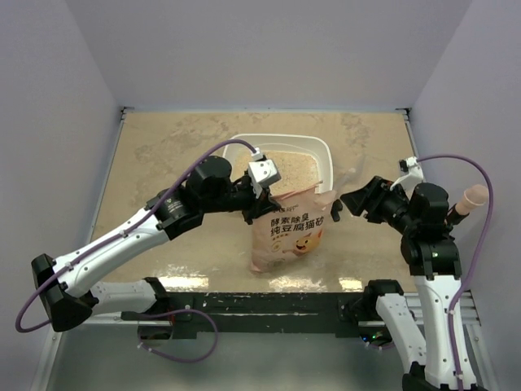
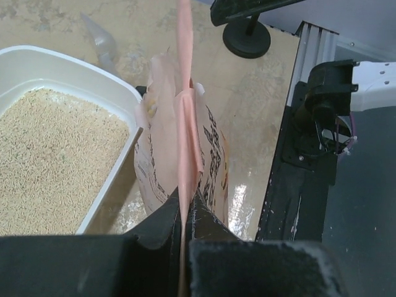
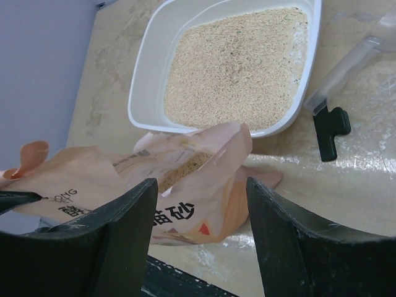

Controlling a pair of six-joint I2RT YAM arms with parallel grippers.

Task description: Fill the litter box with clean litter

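Litter [image 3: 235, 68], pale, grainy, fills box [image 3: 139, 93]; left gripper [image 2: 184, 213] pinches bag [image 1: 289, 236], right gripper [image 3: 201, 185] spread empty

One litter box [image 1: 277, 137], one orange-pink bag [image 1: 286, 232], one clear scoop, and one black clip.

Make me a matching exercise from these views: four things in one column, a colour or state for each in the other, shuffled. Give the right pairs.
Things:
1. litter box
2. litter bag
3. left gripper
4. right gripper

States:
A. open, holding nothing
B. shut on the bag's top edge
C. white, with clean litter inside
D. orange-pink, printed with Chinese writing

Pairs: 1-C, 2-D, 3-B, 4-A
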